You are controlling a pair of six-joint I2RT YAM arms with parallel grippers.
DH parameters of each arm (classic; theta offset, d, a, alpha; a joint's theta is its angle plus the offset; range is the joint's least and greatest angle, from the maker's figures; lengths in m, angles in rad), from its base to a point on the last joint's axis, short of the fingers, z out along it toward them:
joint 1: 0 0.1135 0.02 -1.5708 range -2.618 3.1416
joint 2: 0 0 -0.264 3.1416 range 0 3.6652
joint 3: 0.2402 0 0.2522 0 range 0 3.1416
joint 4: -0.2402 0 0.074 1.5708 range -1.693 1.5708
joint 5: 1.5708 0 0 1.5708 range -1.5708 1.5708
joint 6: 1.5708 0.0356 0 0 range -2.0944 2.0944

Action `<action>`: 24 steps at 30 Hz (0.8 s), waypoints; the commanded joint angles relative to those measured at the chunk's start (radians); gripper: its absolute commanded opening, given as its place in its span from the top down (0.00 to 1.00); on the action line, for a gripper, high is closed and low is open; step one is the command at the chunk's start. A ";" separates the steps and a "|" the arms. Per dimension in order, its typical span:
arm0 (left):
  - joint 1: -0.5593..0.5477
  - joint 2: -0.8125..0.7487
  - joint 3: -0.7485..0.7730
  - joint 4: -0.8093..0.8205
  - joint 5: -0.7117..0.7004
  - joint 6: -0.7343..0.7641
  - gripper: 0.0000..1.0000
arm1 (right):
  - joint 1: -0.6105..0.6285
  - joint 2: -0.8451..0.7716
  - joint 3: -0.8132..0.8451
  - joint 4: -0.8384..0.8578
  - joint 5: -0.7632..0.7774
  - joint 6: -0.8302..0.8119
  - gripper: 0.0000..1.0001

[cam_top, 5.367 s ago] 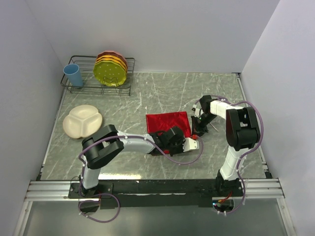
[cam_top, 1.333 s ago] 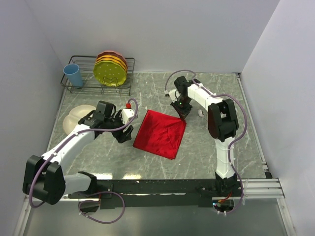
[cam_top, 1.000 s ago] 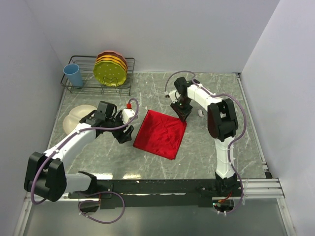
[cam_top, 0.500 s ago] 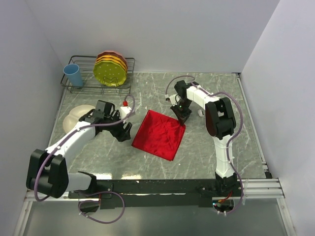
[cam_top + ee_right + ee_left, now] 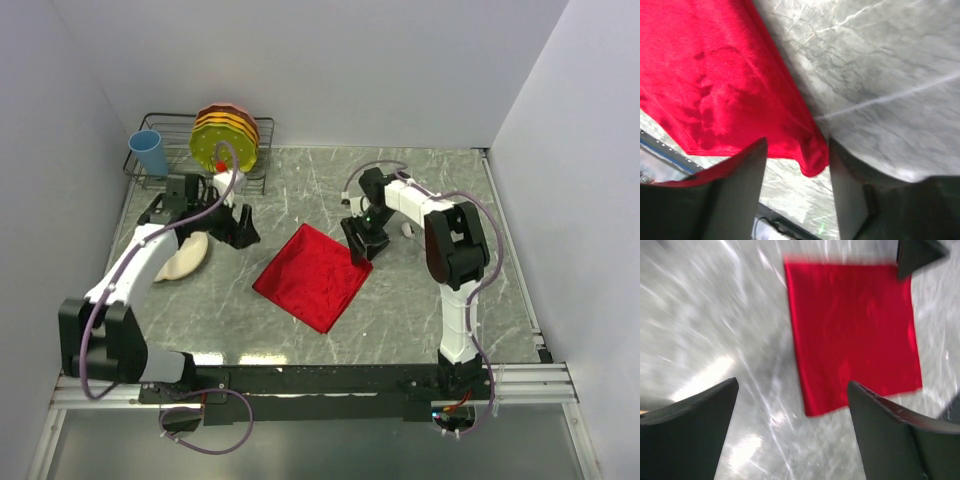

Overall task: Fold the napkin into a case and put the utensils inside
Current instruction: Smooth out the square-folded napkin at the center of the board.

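Note:
The red napkin (image 5: 312, 275) lies flat on the marble table as a diamond, folded to a small square. My right gripper (image 5: 357, 240) stands at its right corner. In the right wrist view the gripper (image 5: 796, 192) is open, and the napkin's corner (image 5: 810, 159) droops between the fingers (image 5: 735, 192) without being pinched. My left gripper (image 5: 240, 225) hovers left of the napkin, near the cream plate. It is wide open (image 5: 792, 440) with nothing between its fingers, and the napkin (image 5: 855, 330) lies ahead of it. The utensils are partly hidden.
A cream divided plate (image 5: 185, 255) sits partly under the left arm. At the back left, a wire rack (image 5: 170, 180) holds yellow and orange plates (image 5: 225, 140) and a blue cup (image 5: 150, 152). Walls close in both sides.
The right gripper, shut on the napkin's corner, has opened and let it go. The napkin has turned into a diamond and shifted left. The left arm swung back-left and opened wider.

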 commanded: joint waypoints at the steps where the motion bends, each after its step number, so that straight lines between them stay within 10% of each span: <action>1: 0.001 -0.185 0.126 0.131 -0.065 -0.021 0.01 | -0.032 -0.172 0.097 0.017 0.003 0.016 0.32; 7: 0.001 -0.307 0.108 0.415 -0.063 -0.024 0.01 | -0.039 -0.373 0.218 0.144 -0.020 0.011 0.00; 11: 0.001 -0.239 0.126 0.393 -0.032 -0.201 0.01 | -0.039 -0.498 0.050 0.698 -0.001 0.244 0.00; 17: -0.033 -0.101 -0.011 0.484 0.272 -0.628 0.01 | -0.035 -0.330 0.116 0.604 -0.447 0.451 0.00; 24: -0.127 0.066 -0.200 0.711 0.388 -0.944 0.01 | 0.033 -0.378 -0.306 0.816 -0.628 0.701 0.00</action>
